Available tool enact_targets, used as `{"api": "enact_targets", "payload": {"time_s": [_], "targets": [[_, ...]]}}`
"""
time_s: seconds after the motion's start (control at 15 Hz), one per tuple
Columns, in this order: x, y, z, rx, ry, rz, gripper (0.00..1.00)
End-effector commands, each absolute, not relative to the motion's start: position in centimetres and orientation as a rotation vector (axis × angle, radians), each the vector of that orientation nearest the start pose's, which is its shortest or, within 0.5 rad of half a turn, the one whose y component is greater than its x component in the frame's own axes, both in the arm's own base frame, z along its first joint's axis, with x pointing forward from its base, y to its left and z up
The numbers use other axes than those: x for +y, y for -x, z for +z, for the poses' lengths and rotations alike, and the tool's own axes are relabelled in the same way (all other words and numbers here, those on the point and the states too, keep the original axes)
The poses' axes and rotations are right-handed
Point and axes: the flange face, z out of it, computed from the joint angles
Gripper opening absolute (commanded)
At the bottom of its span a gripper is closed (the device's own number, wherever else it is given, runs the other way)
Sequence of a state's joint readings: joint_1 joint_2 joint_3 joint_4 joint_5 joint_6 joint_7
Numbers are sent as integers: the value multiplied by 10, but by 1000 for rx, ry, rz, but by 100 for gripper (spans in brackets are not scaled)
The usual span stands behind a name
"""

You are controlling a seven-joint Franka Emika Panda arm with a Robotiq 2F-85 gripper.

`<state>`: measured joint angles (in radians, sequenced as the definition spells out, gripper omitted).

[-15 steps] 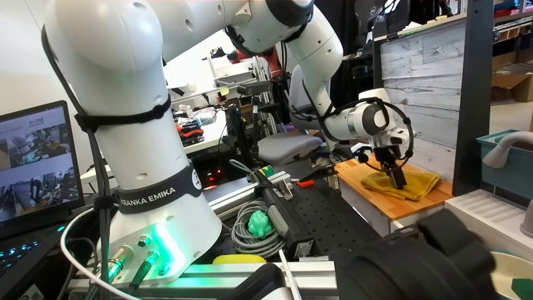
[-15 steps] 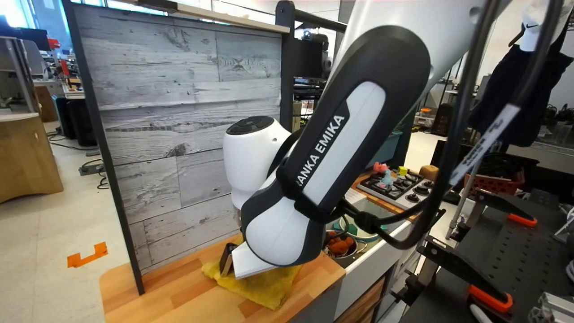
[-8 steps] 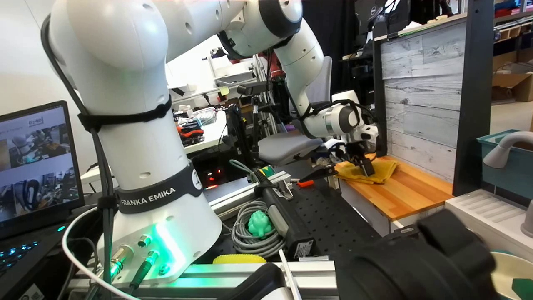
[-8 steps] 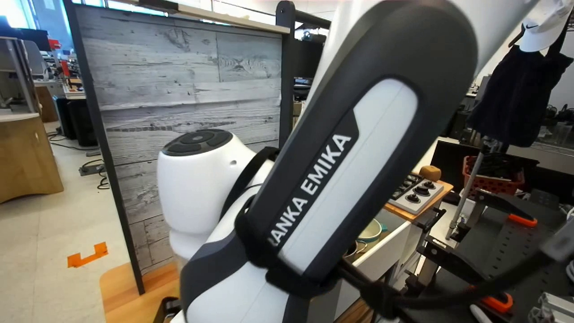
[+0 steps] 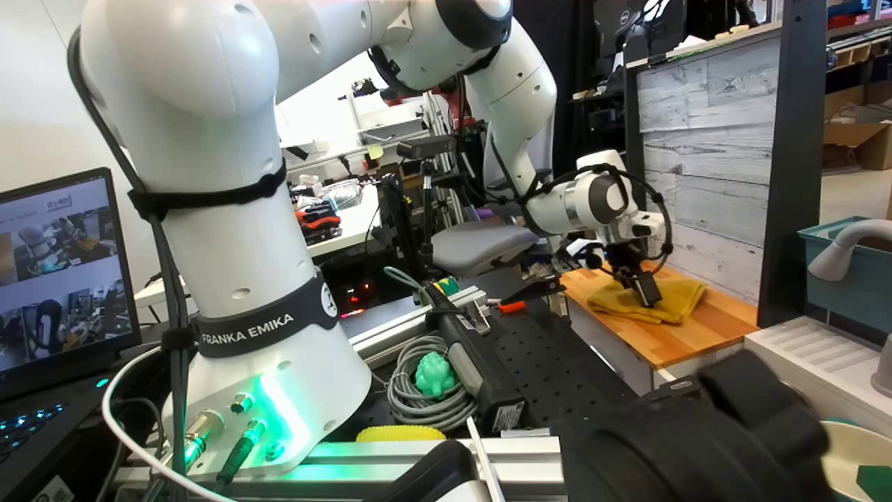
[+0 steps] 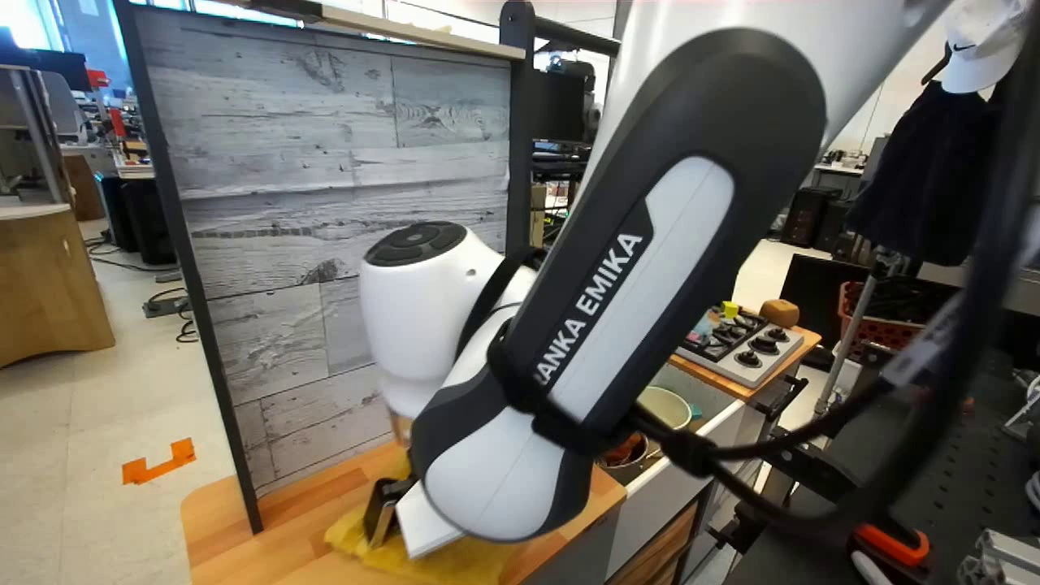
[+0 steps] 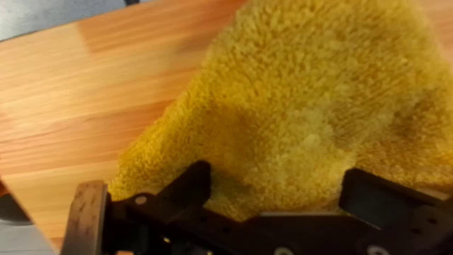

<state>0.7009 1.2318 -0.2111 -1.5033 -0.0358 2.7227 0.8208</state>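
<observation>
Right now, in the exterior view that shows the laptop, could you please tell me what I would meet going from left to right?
You would meet the laptop, then the robot base, the green knobby ball, the yellow cloth and, at the right edge, the teal bin.

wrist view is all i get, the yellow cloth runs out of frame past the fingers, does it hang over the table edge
Observer: Not that I can see: in an exterior view, bare wood shows between the yellow cloth and the lower edge of the wooden tabletop.
Operator: ok, any cable near the gripper
Observer: Yes, in an exterior view a black cable loops out beside it.
Operator: and what else is past the tabletop
Observer: A stove shows to the right of it in an exterior view.
</observation>
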Motion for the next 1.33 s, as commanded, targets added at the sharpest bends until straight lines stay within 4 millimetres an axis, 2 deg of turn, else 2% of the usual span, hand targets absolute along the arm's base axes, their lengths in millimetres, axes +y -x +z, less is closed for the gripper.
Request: {"api": "enact_targets", "payload": {"time_s": [0.0, 0.07, 0.13, 0.33, 0.6, 0.67, 0.73, 0.8, 0.93, 1.27], "targets": [[252, -584, -59, 375, 3365, -255, 100], [248, -587, -62, 366, 3370, -264, 100], [253, -588, -67, 345, 3365, -279, 100], [307, -553, -81, 35, 3353, -272, 100], [399, -516, -67, -173, 3173, -319, 100], [411, -509, -62, -177, 3170, -292, 100], [413, -504, -59, -136, 3192, -241, 100], [408, -501, -59, -117, 3202, -210, 100], [379, -499, -60, -34, 3257, -163, 100], [278, -504, -53, 304, 3346, -60, 100]]}}
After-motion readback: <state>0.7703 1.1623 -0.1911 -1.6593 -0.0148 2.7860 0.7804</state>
